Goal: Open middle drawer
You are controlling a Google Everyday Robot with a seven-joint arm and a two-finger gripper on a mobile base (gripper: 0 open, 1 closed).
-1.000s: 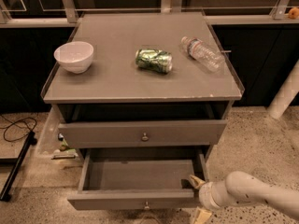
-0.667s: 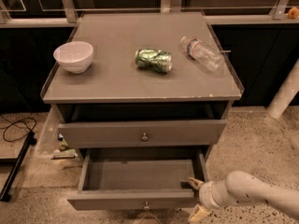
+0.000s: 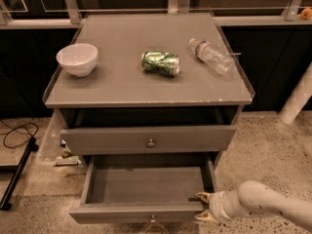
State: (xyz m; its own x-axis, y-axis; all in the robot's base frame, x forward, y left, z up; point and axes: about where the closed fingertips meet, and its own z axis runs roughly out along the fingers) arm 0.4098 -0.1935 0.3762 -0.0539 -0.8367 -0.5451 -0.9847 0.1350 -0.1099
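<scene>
The middle drawer (image 3: 146, 185) is the grey drawer pulled well out below the upper front. Its plain grey inside is bare, and its small round knob (image 3: 153, 219) shows at the bottom edge of the view. My gripper (image 3: 202, 207) is at the drawer's front right corner, on a white arm (image 3: 263, 203) coming in from the lower right. One fingertip (image 3: 201, 197) is just inside the front panel and the other is in front of it; the fingers are spread apart. The bottom drawer is hidden under the open one.
The drawer front above (image 3: 148, 139), with its own knob, stands partly open. On the cabinet top (image 3: 117, 82) are a white bowl (image 3: 77, 59), a crushed green can (image 3: 160, 63) and a lying plastic bottle (image 3: 210, 56). A black cable (image 3: 17, 133) lies on the floor at left, and a white post (image 3: 298, 99) stands at right.
</scene>
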